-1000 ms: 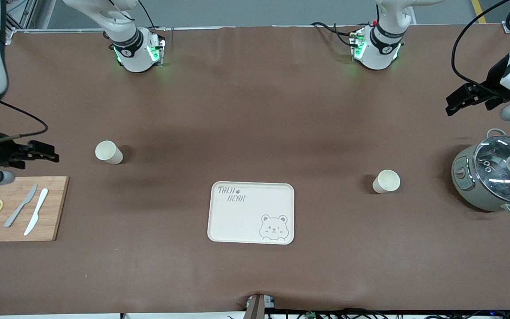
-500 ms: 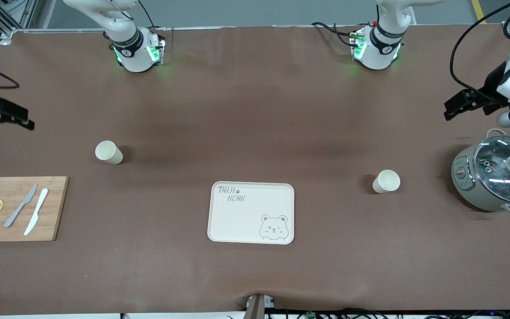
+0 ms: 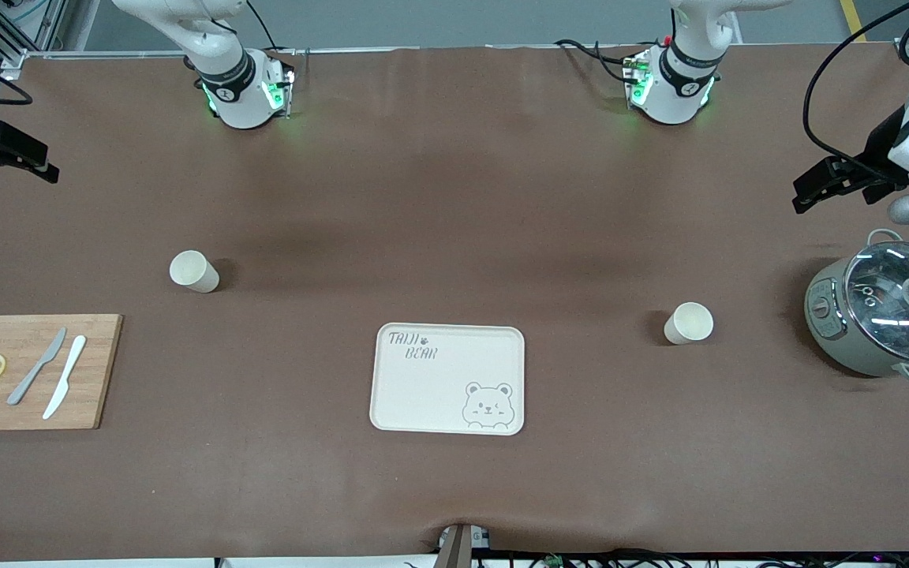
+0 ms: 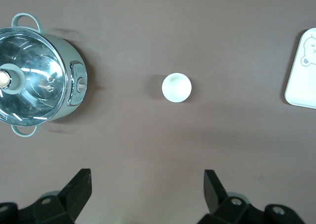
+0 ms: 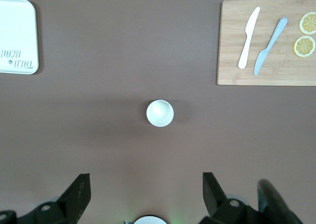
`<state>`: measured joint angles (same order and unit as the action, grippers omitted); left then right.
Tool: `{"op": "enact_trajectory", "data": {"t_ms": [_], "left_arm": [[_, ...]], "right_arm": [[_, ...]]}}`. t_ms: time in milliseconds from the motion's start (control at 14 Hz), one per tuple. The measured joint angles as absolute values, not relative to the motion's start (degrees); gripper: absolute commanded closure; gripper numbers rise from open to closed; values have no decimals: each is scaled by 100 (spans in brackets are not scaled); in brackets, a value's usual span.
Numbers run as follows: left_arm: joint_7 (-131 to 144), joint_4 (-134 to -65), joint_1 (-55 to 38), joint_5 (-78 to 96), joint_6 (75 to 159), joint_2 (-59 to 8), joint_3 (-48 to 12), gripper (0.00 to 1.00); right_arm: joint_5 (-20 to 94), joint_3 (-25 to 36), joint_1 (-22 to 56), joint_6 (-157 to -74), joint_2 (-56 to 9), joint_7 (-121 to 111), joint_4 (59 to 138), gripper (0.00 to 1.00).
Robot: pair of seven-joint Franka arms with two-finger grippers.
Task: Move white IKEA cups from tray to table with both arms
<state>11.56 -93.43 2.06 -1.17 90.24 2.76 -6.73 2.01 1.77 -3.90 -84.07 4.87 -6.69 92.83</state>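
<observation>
Two white IKEA cups stand upright on the brown table. One cup (image 3: 193,270) is toward the right arm's end and shows in the right wrist view (image 5: 160,113). The other cup (image 3: 689,323) is toward the left arm's end and shows in the left wrist view (image 4: 177,87). My right gripper (image 3: 16,151) is up in the air at the table's edge, open and empty (image 5: 145,192). My left gripper (image 3: 825,183) is up in the air above the table near the pot, open and empty (image 4: 147,189). Neither gripper touches a cup.
A cream tray with a bear drawing (image 3: 448,379) lies between the cups, nearer the front camera. A wooden board (image 3: 32,371) with two knives and lemon slices lies at the right arm's end. A grey pot with a glass lid (image 3: 880,307) stands at the left arm's end.
The right gripper has risen from over the board and moved toward the robots' side of the table. The left gripper has shifted only slightly. The cups have not moved.
</observation>
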Motion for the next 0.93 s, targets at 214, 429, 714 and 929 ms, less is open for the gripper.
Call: {"op": "enact_trajectory", "data": {"t_ms": [214,429,714,929], "left_arm": [[1156,-9313,206,-117,8995,281,-673,0],[1152,-9308,213,-117,8926,281,-655,0],[1116,-9234,216,-117,8712,285,-639,0],[1109,-9161,212,-117,8636,287,-640,0]], "right_arm": [[200,168,-397,-8573,474,-665,9283,0],[189,131,-366,-8625,445,-665,9283,0],[-30,120,-219,-8631,436,-666,9283,0],[-40,120,-175,-8635,436,-666,9283,0]]}}
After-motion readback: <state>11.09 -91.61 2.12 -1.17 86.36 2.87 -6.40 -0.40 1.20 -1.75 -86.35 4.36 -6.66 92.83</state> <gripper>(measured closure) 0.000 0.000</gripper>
